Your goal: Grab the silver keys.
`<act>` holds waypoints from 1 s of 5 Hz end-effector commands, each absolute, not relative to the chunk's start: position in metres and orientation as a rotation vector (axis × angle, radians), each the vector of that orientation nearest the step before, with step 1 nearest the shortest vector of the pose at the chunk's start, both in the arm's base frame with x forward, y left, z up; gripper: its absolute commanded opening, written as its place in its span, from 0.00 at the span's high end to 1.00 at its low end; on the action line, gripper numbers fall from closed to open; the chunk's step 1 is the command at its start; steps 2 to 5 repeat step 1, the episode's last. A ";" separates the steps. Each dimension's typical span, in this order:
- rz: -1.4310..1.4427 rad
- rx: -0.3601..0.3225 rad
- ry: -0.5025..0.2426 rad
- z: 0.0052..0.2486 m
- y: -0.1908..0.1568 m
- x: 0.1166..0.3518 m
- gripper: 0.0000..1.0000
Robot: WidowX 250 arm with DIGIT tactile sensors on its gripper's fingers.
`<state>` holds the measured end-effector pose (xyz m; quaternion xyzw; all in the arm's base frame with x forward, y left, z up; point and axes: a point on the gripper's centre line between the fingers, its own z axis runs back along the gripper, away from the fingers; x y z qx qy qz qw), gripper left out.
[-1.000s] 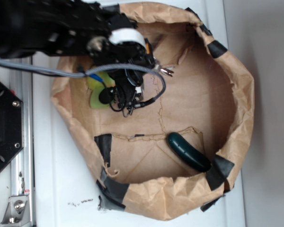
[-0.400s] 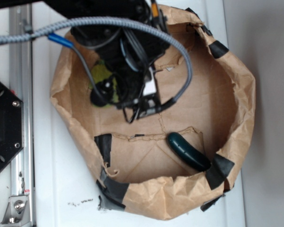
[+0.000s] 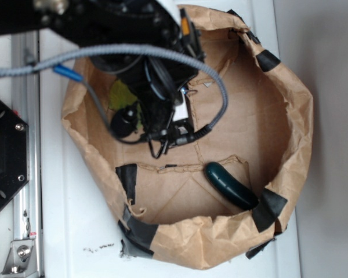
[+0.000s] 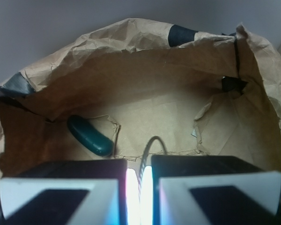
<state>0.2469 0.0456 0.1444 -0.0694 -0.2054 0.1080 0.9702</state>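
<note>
Wrist: wire ring (image 4: 152, 145) between near-closed fingers (image 4: 110, 187); exterior, hidden.

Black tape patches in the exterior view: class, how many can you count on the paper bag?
6: top rim, upper right, lower right, bottom right, bottom left, inner left. The arm may hide more.

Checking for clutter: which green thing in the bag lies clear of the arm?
The dark green oblong object near the taped corner; the yellow-green toy sits partly hidden under the arm.
</note>
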 end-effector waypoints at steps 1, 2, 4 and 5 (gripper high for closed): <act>0.209 -0.066 -0.462 0.153 0.051 0.247 1.00; 0.209 -0.066 -0.462 0.153 0.051 0.247 1.00; 0.209 -0.066 -0.462 0.153 0.051 0.247 1.00; 0.209 -0.066 -0.462 0.153 0.051 0.247 1.00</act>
